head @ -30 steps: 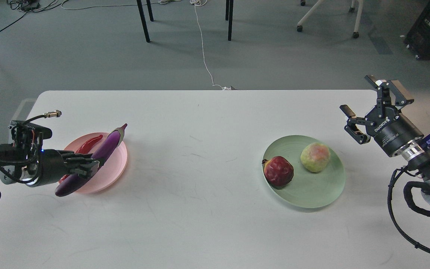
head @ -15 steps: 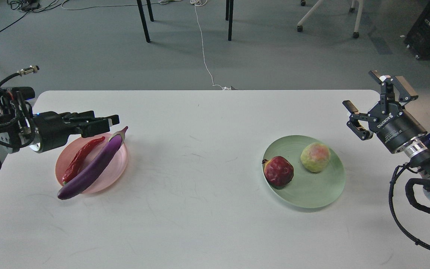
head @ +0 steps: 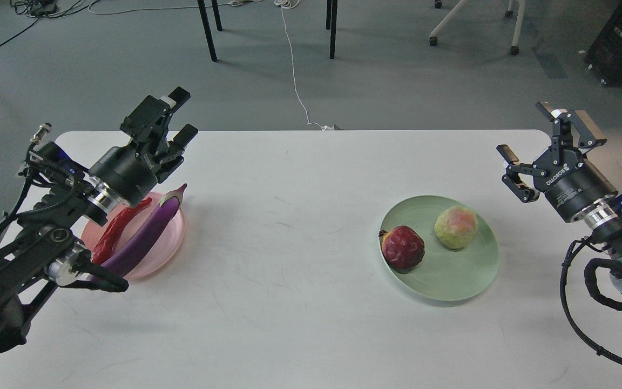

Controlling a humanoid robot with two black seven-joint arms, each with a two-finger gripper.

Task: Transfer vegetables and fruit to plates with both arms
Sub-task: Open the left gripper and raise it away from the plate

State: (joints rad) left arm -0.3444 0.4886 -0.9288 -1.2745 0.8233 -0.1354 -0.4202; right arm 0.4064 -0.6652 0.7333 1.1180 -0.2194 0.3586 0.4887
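The purple eggplant [head: 146,235] and the red chili pepper [head: 119,229] lie side by side on the light pink plate [head: 173,240] at the table's left. The dark red pomegranate-like fruit [head: 403,247] and the yellow-green fruit [head: 455,227] sit on the mint green plate [head: 451,281] at the right. My left gripper [head: 173,119] is open and empty, raised above and behind the pink plate. My right gripper [head: 543,138] is open and empty, raised beside the green plate's far right.
The white table [head: 289,227] holds only the two plates. My left arm's forearm [head: 35,265] lies over the pink plate's left side. Chair and table legs [head: 208,32] and a white cable [head: 295,70] are on the floor beyond the table.
My left gripper let go of the eggplant, which now rests on the pink plate, then rose and swung back to the far side. My right gripper barely moved.
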